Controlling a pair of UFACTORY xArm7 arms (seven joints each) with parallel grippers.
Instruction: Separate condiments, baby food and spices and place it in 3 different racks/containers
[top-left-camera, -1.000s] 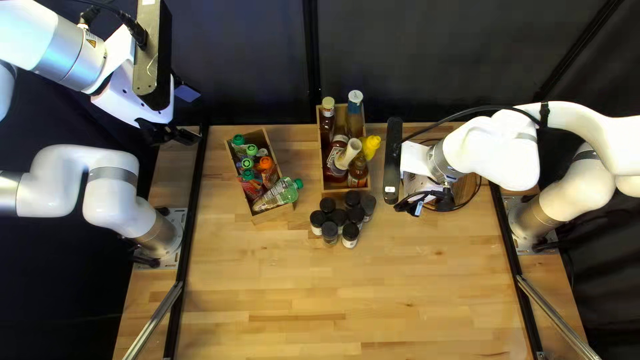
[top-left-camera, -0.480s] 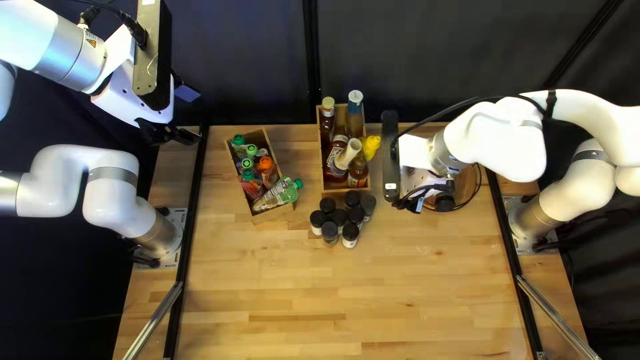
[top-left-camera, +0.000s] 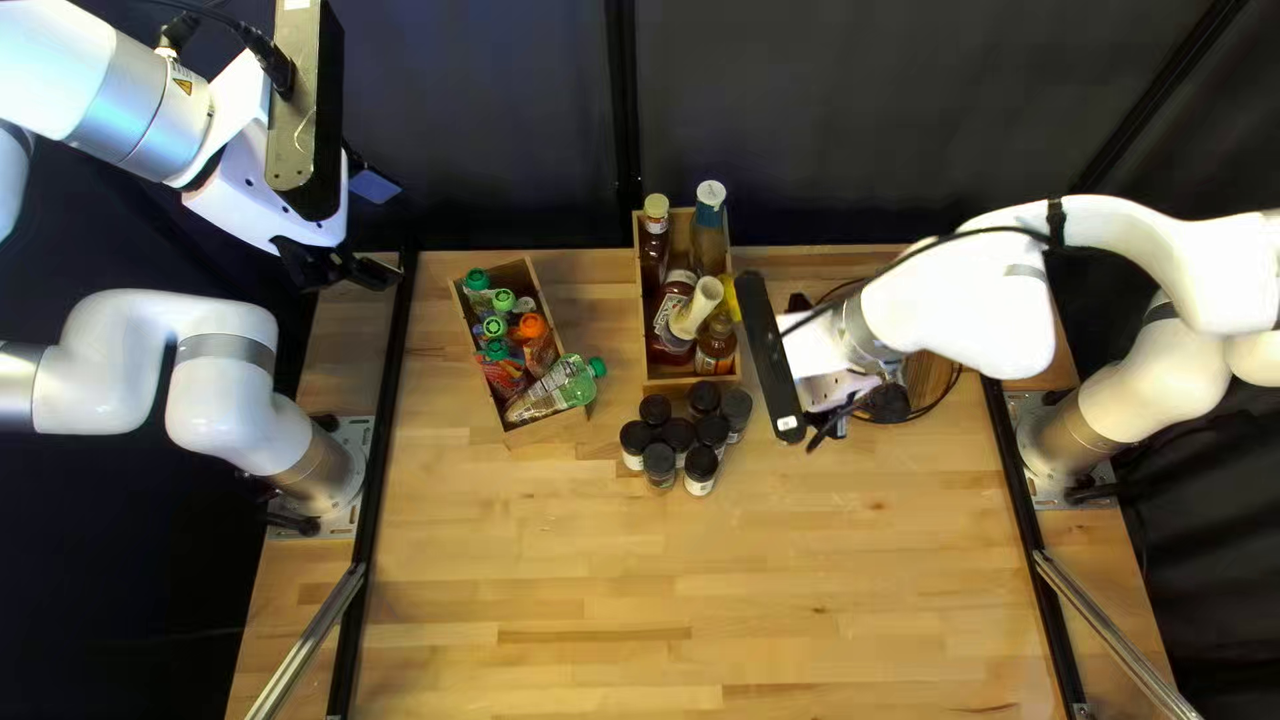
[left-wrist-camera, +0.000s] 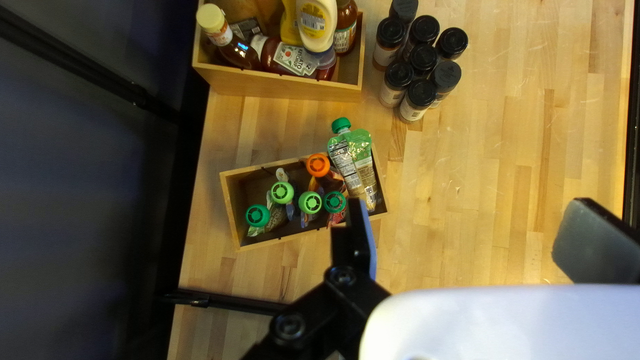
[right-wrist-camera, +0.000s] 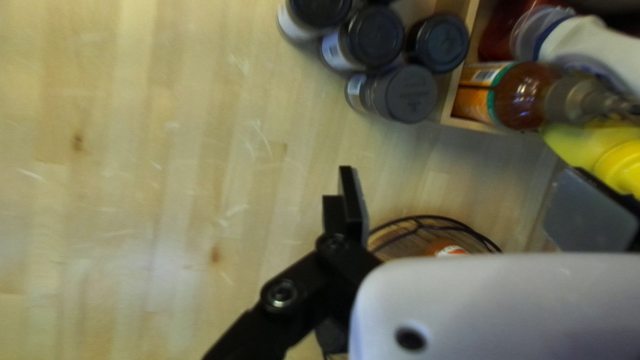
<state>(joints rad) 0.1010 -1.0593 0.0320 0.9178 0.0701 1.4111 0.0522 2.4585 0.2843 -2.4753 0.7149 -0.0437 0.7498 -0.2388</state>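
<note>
Upper centre of top left view: bottle crate (top-left-camera: 670, 379) of red, brown and pale bottles (top-left-camera: 672, 324), mostly neck-up; just below, on worktop (top-left-camera: 800, 574), clustered spice jars (top-left-camera: 700, 468), upright, black lids up, long axes vertical. Upper left of centre: slanted pouch crate (top-left-camera: 544, 430) with green-and-white pouch (top-left-camera: 571, 388), long axis lower left to upper right, green cap at upper right end. Widely spread fingers on left gripper (top-left-camera: 379, 230), upper left, and right gripper (top-left-camera: 830, 387), right of centre.

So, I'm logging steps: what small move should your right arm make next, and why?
Probably ease my open right gripper over the nearest grey-capped spice jar: it sits at the cluster's edge on the pale wooden table, outside the round black wire basket.
</note>
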